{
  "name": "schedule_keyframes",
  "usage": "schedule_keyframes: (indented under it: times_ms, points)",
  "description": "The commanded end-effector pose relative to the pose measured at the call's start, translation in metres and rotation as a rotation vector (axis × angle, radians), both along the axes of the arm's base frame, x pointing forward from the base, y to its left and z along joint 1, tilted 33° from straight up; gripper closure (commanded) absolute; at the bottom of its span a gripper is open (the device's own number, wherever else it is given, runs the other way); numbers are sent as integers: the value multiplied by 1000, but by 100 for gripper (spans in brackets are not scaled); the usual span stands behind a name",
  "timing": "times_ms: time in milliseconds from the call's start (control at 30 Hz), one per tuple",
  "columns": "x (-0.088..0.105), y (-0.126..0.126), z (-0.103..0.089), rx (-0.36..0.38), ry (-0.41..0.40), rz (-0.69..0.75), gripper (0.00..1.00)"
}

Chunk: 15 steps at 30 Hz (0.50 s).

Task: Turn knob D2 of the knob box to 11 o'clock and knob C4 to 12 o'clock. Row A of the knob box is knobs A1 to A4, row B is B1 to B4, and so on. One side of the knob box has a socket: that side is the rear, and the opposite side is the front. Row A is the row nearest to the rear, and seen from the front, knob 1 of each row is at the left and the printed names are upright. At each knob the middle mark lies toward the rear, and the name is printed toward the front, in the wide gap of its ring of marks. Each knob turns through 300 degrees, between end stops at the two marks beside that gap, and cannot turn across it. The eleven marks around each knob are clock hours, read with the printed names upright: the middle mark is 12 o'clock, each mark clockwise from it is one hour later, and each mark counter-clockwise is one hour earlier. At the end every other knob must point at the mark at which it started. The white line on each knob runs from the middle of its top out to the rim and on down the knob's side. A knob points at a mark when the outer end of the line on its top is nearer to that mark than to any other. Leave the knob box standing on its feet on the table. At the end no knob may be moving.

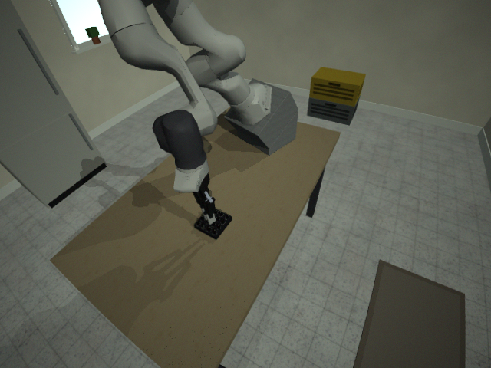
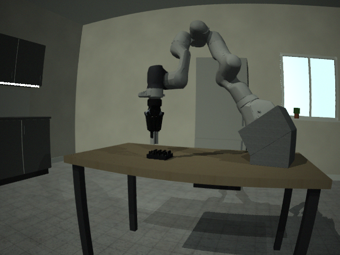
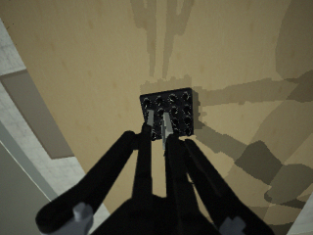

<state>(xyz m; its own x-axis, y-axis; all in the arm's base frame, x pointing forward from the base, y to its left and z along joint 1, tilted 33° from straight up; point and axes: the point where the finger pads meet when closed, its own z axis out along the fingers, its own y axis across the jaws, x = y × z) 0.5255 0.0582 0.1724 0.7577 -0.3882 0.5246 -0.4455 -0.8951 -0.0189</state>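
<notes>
The black knob box [image 1: 205, 233] [image 2: 156, 157] [image 3: 168, 92] stands flat on the table, with rows of black knobs on top. My gripper [image 1: 209, 218] [image 2: 154, 143] [image 3: 157, 117] points down, its pale fingertips a narrow gap apart with nothing seen between them. The exterior view shows the fingertips above the knob tops, clear of the box. In the wrist view the fingers cover part of the box's lower left area and hide some knobs there. The printed names, the socket and the directions of the white lines are too small and dark to read.
The wooden table [image 1: 253, 253] [image 2: 208, 170] bears the box and the grey arm base [image 1: 277, 119] [image 2: 271, 142] toward its other end. Arm shadows cross the table around the box. A yellow and grey cabinet [image 1: 337, 85] stands on the floor beyond the table.
</notes>
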Motion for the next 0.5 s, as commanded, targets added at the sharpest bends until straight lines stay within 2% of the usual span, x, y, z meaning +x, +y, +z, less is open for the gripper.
schedule_keyframes:
  times_ms: [0,467]
  points:
    - [-1,-1,1,68,-48,-133,88]
    - [-1,-7,5,173,-96,-317,88]
